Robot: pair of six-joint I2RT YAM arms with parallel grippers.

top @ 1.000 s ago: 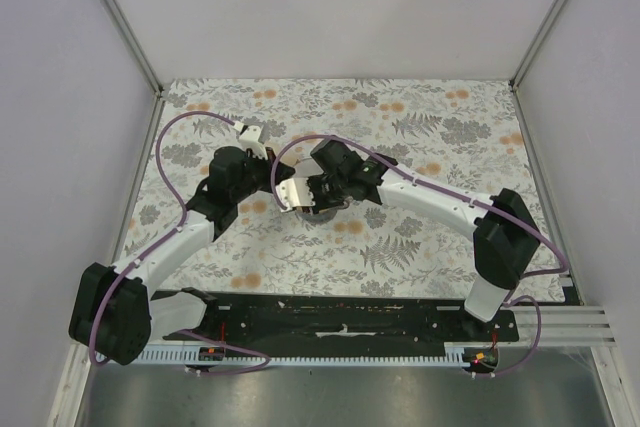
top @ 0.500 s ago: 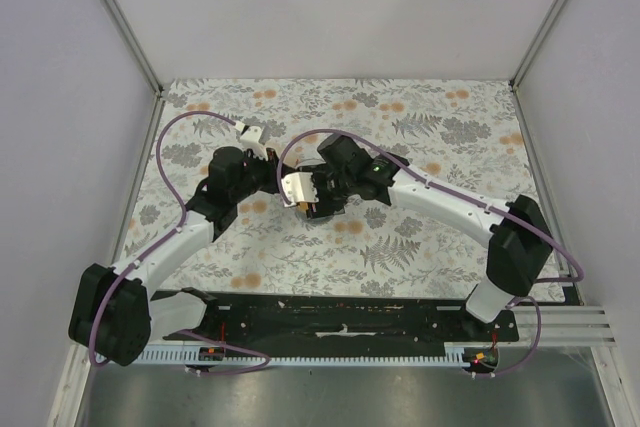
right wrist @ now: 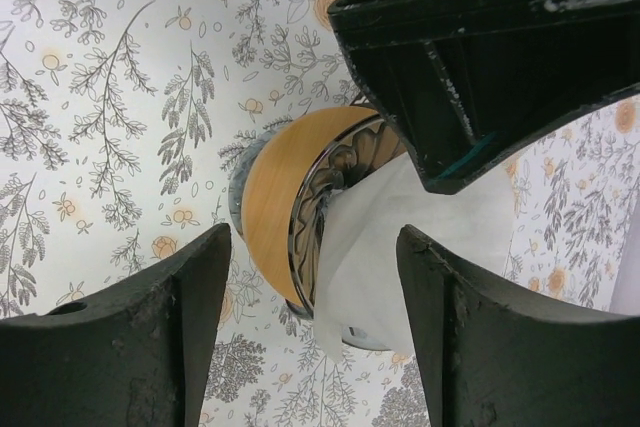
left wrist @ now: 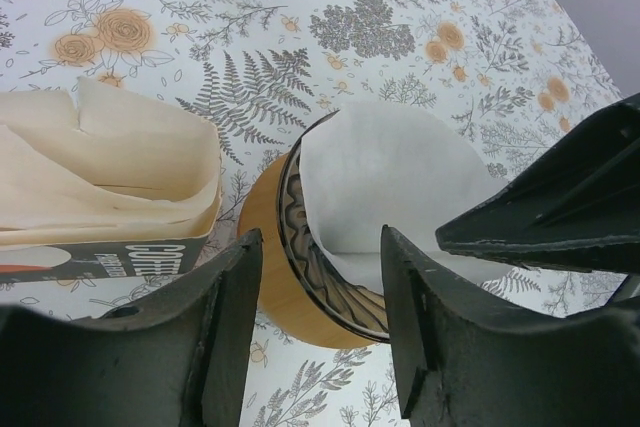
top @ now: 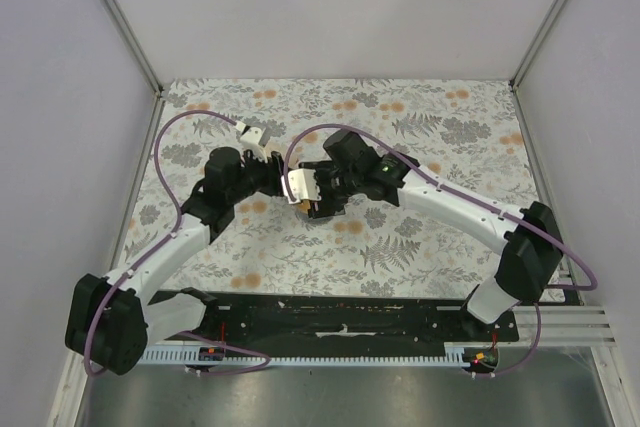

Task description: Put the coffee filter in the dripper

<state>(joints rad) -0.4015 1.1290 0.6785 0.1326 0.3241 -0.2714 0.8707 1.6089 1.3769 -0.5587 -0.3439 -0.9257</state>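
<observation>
The dripper [left wrist: 268, 247] has a tan-brown round collar and a dark ribbed cone [right wrist: 325, 207]. The white coffee filter [left wrist: 390, 182] lies inside the cone. One edge of it sticks out past the rim [right wrist: 395, 247]. My left gripper [left wrist: 320, 337] is open, its fingers either side of the dripper's near rim without touching it. My right gripper [right wrist: 315, 337] is open too, with the filter's loose edge in the gap beyond its tips. From above, both grippers [top: 280, 175] [top: 318, 195] crowd over the dripper and hide most of it.
An orange carton [left wrist: 100, 182] holding a stack of cream papers stands right beside the dripper, on the left of the left wrist view; from above the carton [top: 299, 185] lies between the two grippers. The flowered table [top: 420, 237] is walled on three sides.
Both grippers have opened their jaws. The right arm's wrist has edged forward and its elbow has swung out to the right; the left arm has stretched a little farther.
</observation>
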